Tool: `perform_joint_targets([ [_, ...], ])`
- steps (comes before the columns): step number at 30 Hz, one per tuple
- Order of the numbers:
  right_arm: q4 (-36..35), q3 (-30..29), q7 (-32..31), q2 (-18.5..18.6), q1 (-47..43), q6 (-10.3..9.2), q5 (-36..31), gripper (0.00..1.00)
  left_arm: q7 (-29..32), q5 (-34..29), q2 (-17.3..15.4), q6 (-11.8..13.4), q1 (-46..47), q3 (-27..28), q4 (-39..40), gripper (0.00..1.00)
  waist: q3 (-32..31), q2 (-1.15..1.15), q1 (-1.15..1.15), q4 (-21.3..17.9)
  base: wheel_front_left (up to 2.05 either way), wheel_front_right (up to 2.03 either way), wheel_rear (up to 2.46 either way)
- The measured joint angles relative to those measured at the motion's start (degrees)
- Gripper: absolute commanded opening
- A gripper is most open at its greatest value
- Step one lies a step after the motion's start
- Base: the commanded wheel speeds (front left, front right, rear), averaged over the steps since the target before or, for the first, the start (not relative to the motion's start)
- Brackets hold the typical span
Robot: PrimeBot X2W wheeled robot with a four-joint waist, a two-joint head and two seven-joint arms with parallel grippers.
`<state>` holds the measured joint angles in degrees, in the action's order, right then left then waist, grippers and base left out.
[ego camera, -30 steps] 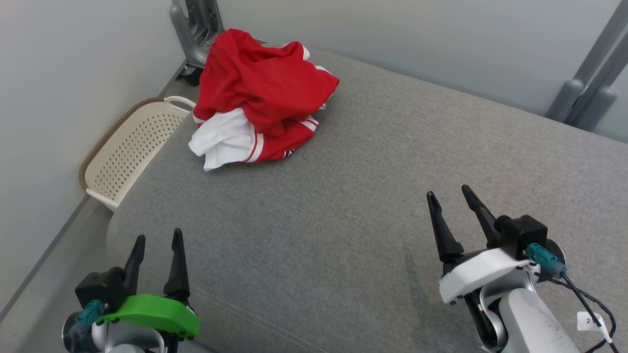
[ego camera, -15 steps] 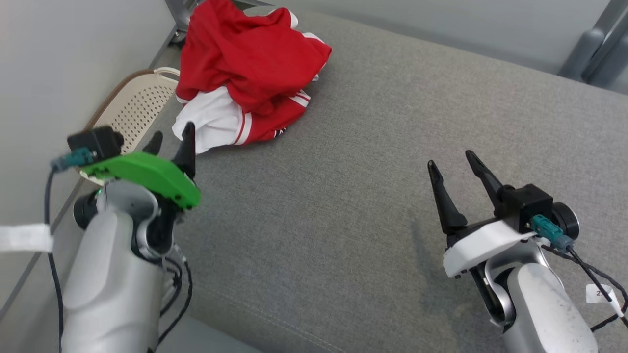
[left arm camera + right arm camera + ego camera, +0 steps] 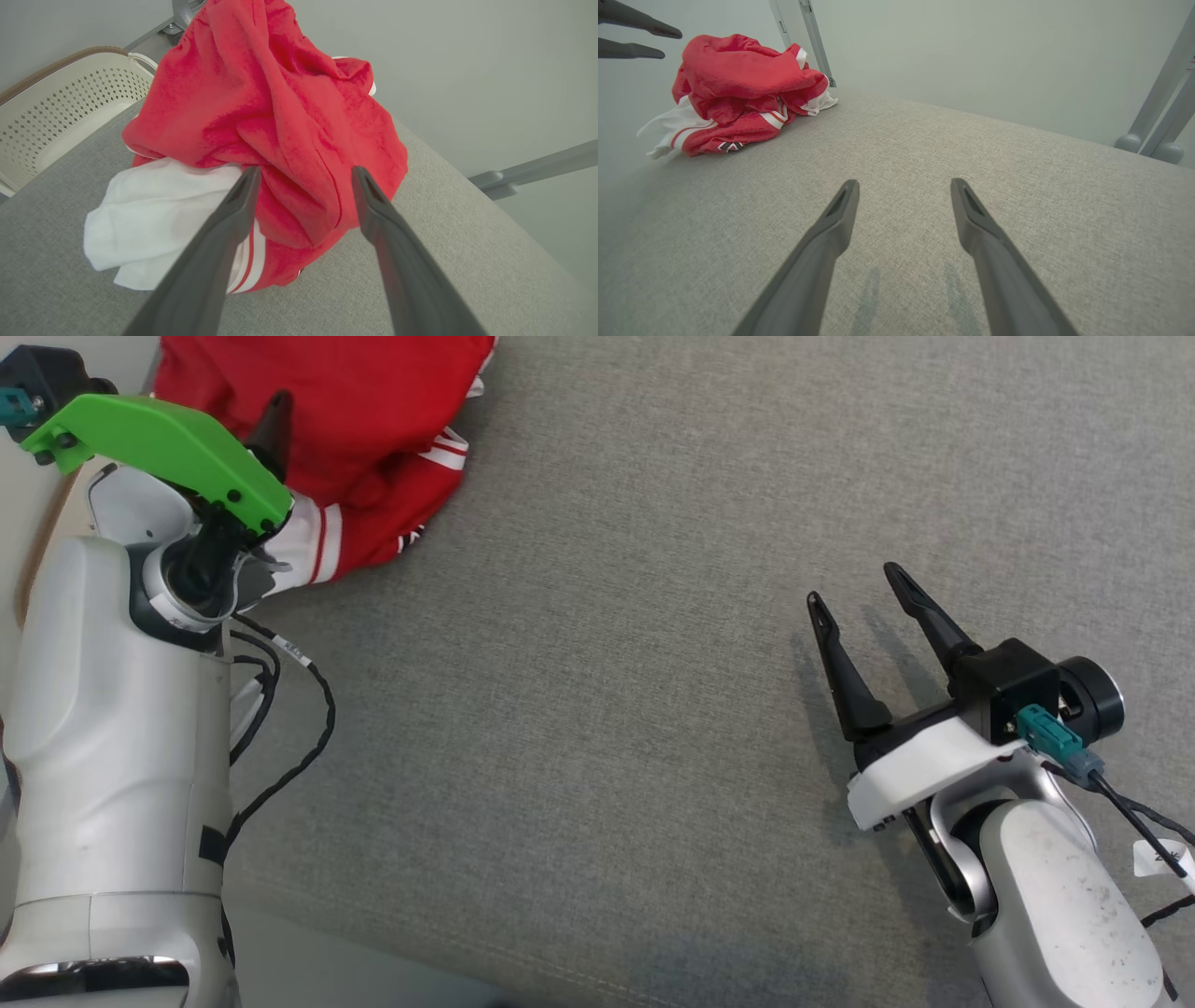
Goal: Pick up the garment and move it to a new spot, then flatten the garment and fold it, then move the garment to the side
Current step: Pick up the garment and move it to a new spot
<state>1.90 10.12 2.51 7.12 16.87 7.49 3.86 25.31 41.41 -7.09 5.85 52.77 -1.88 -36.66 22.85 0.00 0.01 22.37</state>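
We are on the first step, the pick-up: our left end effector (image 3: 304, 172) hangs released, jaws spread, with the crumpled red-and-white garment (image 3: 261, 107) just ahead of its tips on the grey cushion (image 3: 420, 280). Our right end effector (image 3: 855, 585) is released and empty, the garment well off ahead-left. Next, we judge, the left must advance until a thick fold sits between its jaws, then clench.

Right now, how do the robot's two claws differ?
The left claw wears a green cover; the right claw a white cover. The left claw points at the crumpled red-and-white garment; the right claw is over bare grey cushion. Both are open, empty.
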Motion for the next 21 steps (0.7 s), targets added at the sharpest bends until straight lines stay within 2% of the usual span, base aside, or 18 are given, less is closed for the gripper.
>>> perform_joint_targets([
  [9, -0.65, -0.64, 0.21, -0.02, -0.14, 0.00, -0.13, 1.00, -0.27, -2.25, -1.57, 3.50, 0.73, -0.88, -2.42, 1.00, 4.36, 0.00, 0.00, -4.59, 0.00, 0.00, 0.00],
  [10, -0.57, -0.67, 0.38, -0.03, -0.15, 0.00, -0.13, 1.00, -0.82, -2.38, -1.57, 3.56, 0.73, -0.93, -2.58, 0.93, 4.64, 0.00, 0.00, -4.93, 0.00, 0.00, 0.00],
  [11, -0.42, -0.74, 0.45, -0.07, -0.16, 0.00, -0.13, 1.00, -1.58, -2.75, -1.60, 3.66, 0.73, -1.08, -2.72, 0.46, 4.83, 0.00, 0.00, -5.21, 0.00, 0.00, 0.00],
  [12, -0.25, -0.85, 0.62, -0.11, -0.19, 0.00, -0.13, 1.00, -2.26, -3.11, -1.65, 3.78, 0.76, -1.34, -2.90, 0.05, 4.96, 0.00, 0.00, -5.42, 0.00, 0.00, 0.00],
  [13, -0.02, -0.92, 0.67, -0.19, -0.19, 0.00, -0.13, 1.00, -3.13, -3.46, -1.67, 3.77, 0.77, -1.57, -3.04, 0.00, 4.96, 0.00, 0.00, -5.51, 0.00, 0.00, 0.00],
  [21, 2.68, -1.36, 2.15, -1.25, -0.80, 0.00, 0.05, 1.00, -9.55, -6.44, -1.23, 1.66, 1.94, -4.39, -2.02, 0.00, 1.97, 0.00, 0.00, -4.99, 0.00, 0.00, 0.00],
])
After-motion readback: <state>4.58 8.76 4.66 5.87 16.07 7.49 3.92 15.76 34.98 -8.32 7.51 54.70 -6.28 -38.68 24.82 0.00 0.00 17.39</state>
